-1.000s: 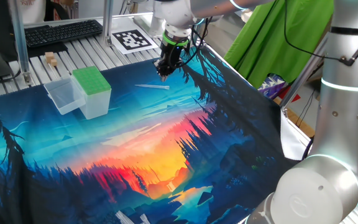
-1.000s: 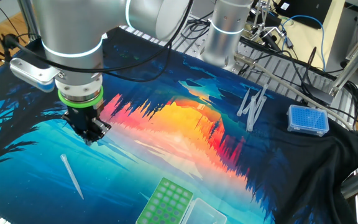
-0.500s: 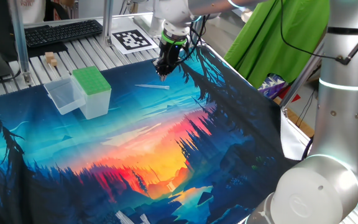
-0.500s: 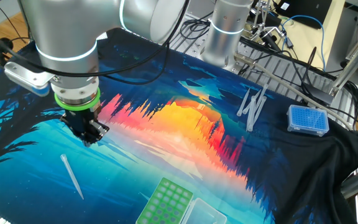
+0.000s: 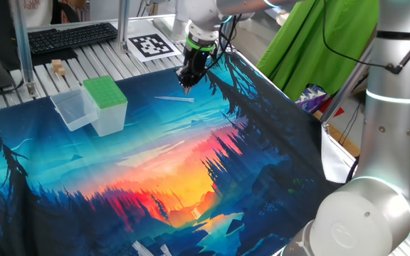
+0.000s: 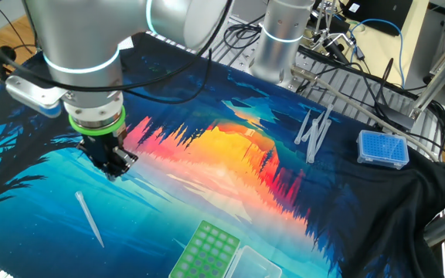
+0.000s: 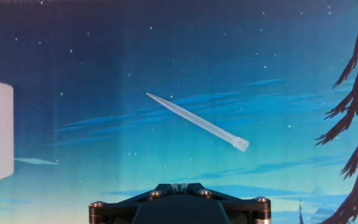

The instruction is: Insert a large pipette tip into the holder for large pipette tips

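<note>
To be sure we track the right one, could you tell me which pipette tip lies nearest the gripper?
The single large pipette tip lying alone on the blue part of the mat, just beside the gripper; the other pipette tips lie bunched far off near the blue box.

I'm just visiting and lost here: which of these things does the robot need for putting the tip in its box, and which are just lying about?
Needed:
- large pipette tip
- green-topped holder
- claw

Lying about:
- blue tip box
- spare tips
- keyboard
</note>
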Controlling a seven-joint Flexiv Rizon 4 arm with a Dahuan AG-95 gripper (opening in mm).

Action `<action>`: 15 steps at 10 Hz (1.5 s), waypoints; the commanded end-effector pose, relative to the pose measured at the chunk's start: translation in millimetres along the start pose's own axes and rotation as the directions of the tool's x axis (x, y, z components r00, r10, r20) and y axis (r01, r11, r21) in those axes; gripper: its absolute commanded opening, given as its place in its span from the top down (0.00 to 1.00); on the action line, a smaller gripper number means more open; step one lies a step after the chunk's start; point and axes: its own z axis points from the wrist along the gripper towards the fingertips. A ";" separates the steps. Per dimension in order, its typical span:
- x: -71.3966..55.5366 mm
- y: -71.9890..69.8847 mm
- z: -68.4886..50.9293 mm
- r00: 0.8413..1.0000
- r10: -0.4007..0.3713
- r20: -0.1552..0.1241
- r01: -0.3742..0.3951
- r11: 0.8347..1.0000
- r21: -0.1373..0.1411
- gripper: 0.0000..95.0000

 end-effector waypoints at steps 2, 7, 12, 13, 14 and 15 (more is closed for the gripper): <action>2.0 0.7 -0.6 1.000 -0.005 -0.005 0.005 1.000 -0.014 1.00; 3.7 2.3 2.4 1.000 -0.005 -0.009 0.005 1.000 -0.014 1.00; 3.7 2.3 2.4 1.000 -0.020 -0.019 0.020 1.000 -0.002 1.00; 3.7 2.3 2.4 0.999 -0.022 -0.043 0.022 1.000 -0.003 1.00; 3.7 2.3 2.4 0.998 -0.028 -0.061 0.028 1.000 -0.002 1.00; 3.7 2.3 2.4 0.998 -0.027 -0.058 0.027 1.000 -0.002 1.00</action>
